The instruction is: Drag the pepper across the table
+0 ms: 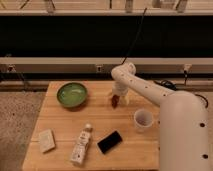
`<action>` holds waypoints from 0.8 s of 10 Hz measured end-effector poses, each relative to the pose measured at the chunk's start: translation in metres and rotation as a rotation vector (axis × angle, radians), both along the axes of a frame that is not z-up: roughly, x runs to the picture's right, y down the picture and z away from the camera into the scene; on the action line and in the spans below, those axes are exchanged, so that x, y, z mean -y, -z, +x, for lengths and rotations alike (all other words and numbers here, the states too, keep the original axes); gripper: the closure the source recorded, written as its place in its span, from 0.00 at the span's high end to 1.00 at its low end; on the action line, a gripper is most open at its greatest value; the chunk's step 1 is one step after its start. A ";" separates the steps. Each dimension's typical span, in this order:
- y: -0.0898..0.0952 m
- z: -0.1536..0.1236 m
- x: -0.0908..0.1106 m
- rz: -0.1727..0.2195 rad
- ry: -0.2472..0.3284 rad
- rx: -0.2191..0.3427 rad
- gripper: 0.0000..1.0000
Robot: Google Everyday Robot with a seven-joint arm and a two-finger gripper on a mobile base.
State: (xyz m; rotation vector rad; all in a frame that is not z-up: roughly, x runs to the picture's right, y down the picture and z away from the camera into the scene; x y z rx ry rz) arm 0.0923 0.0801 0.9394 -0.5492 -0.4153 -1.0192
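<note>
- Camera view, the only one on offer: the white arm reaches in from the right, and its hand [118, 96] is down low over the middle of the light wooden butcher-block surface [60, 120], toward the far edge.
- The small dark red-brown pepper [115, 103] lies directly under the hand, in contact with it or very nearly so. The hand looks at least partly open, but just how far, and whether it has hold of the pepper, I cannot tell from here.
- Risk one: if the hand only presses on the pepper, a sideways pull could let it roll or slip out and be left behind.
- Risk two: the round green bowl [72, 95] sits near, to the left. A drag that way could push the pepper or the hand into its rim and shove it.
- Risk three: the small white cup [143, 120] stands near, to the front right. It looks light, and a sweep toward it, or the forearm passing over it, could tip it.
- The black phone-like slab [110, 142] and the white bottle lying on its side [82, 146] occupy the near lane. The pale rectangular sponge block [46, 140] lies well apart.
- Containers: the bowl appears empty. The cup shows nothing inside, though its bottom is not fully visible.
</note>
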 end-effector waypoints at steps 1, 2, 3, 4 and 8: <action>-0.001 0.000 -0.001 -0.001 0.001 0.003 0.80; -0.002 0.000 -0.001 -0.001 0.002 0.006 0.80; -0.002 0.000 -0.002 -0.001 0.003 0.008 0.80; -0.003 0.001 -0.002 -0.002 0.002 0.012 0.75; -0.004 0.002 -0.003 -0.005 -0.001 0.025 0.36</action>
